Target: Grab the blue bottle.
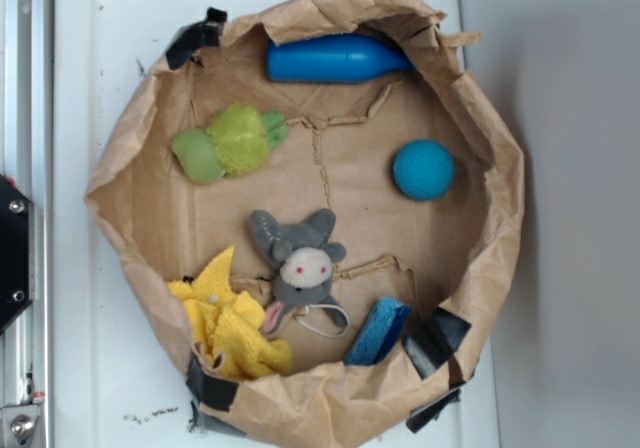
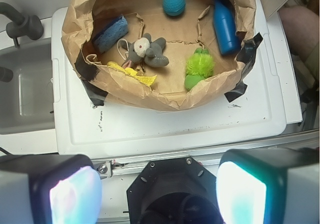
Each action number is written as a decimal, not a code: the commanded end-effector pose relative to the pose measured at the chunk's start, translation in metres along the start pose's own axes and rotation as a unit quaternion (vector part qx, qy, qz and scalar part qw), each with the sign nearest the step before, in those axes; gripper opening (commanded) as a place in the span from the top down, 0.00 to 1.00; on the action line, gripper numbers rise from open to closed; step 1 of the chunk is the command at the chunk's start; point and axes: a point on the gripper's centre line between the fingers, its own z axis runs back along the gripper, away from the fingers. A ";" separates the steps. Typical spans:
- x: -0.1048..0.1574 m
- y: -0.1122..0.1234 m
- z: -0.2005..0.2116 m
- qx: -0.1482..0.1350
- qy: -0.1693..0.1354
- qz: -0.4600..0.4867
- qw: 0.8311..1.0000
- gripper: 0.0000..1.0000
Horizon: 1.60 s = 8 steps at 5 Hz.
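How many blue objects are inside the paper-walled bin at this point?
3. The blue bottle lies on its side against the far wall, the ball sits at the right, and the sponge leans near the front wall. Nothing else blue shows, though the toys could hide something small.

I see a white tabletop carrying one thing directly: a round nest of crumpled brown paper, its wall patched with strips of black tape. From the wrist view the paper sits toward the far side, and the near white surface shows small dark scuffs.
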 end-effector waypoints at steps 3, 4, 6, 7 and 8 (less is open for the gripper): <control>0.086 -0.005 -0.027 0.011 -0.031 -0.006 0.999 0.00; 0.111 0.001 -0.045 0.012 -0.042 -0.058 0.997 0.00; 0.137 0.018 -0.077 0.049 -0.063 -0.131 0.988 0.00; 0.137 0.018 -0.077 0.049 -0.063 -0.131 0.988 0.00; 0.137 0.018 -0.077 0.049 -0.063 -0.131 0.988 0.00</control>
